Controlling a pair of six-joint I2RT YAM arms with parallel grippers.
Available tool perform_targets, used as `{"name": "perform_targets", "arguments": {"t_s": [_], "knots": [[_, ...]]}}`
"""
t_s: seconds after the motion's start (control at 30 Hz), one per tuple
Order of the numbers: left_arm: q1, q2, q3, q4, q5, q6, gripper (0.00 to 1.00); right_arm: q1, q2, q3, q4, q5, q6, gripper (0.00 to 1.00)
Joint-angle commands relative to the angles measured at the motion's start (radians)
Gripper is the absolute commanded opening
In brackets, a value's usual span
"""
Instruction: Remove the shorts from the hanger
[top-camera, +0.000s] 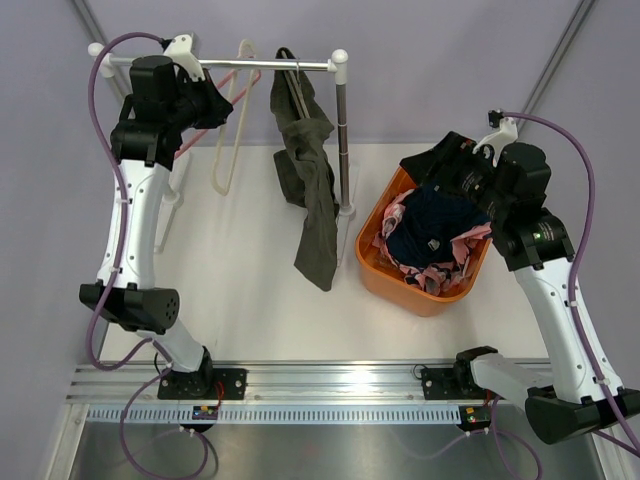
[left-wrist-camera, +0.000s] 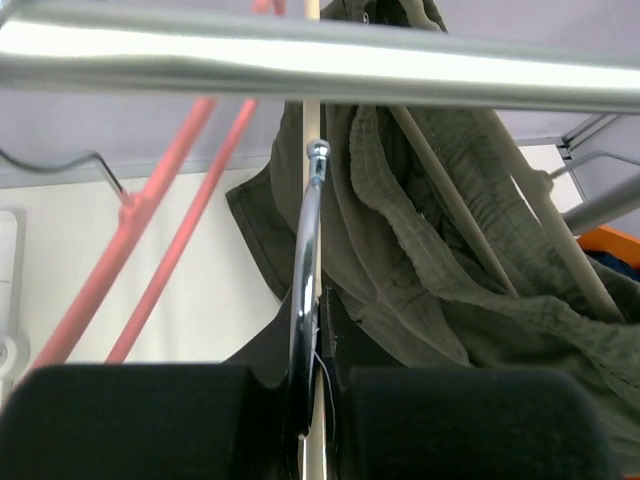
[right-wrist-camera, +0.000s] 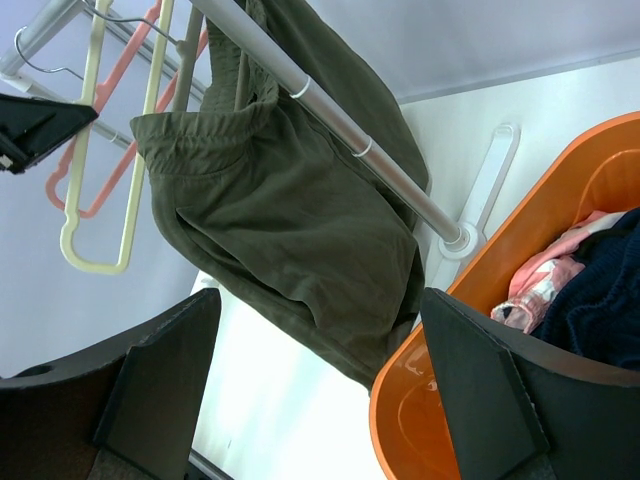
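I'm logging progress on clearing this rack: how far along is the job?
Done: the navy shorts and the pink patterned shorts lie in the orange basket. In hand: the left gripper is shut on a metal hanger hook under the rail; the right gripper hangs open by the basket, empty. Left: the olive shorts hang on the rail.

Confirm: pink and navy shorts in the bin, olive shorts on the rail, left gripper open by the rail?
No. The left gripper is shut, clamped on a chrome hanger hook, as the left wrist view shows. The rest holds: pink shorts and navy shorts in the bin, olive shorts on the rail.
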Motion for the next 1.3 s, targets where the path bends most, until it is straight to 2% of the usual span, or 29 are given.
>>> {"name": "perform_targets", "arguments": {"t_s": [0.0, 0.2, 0.37, 0.8, 1.27], "knots": [[0.024, 0.020, 0.084, 0.054, 0.061, 0.028, 0.00, 0.012, -0.013, 0.042, -0.004, -0.026, -0.023, 0.90], [0.026, 0.026, 0.055, 0.160, 0.084, 0.070, 0.00, 0.012, 0.000, 0.036, 0.014, -0.030, -0.027, 0.90], [0.027, 0.093, 0.142, 0.135, 0.065, 0.079, 0.00, 0.012, 0.009, 0.033, 0.036, -0.039, -0.022, 0.90], [0.027, 0.178, 0.201, 0.177, 0.049, 0.076, 0.02, 0.012, 0.020, 0.033, 0.048, -0.050, -0.030, 0.90], [0.027, 0.182, 0.159, 0.189, 0.041, 0.082, 0.12, 0.012, 0.015, 0.011, 0.062, -0.059, -0.019, 0.90]]}}
